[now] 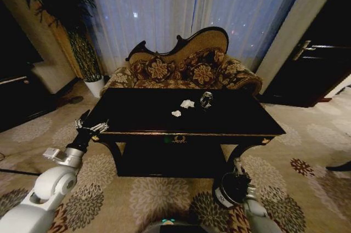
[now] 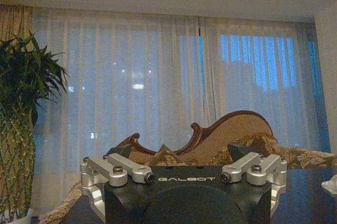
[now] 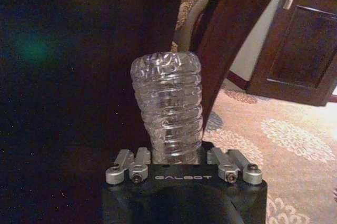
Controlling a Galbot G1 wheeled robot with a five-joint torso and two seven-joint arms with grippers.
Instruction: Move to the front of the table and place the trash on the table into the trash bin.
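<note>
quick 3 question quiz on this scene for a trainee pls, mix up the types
1. Multiple choice: what does the right gripper hold? A) a white paper lump B) the clear plastic bottle C) nothing
2. True or false: the shiny wrapper and two white paper lumps lie on the table.
3. Fill in: the left gripper, fingers open, is by the table's front ____ corner.

Key: 1 B. 2 true. 3 left.
</note>
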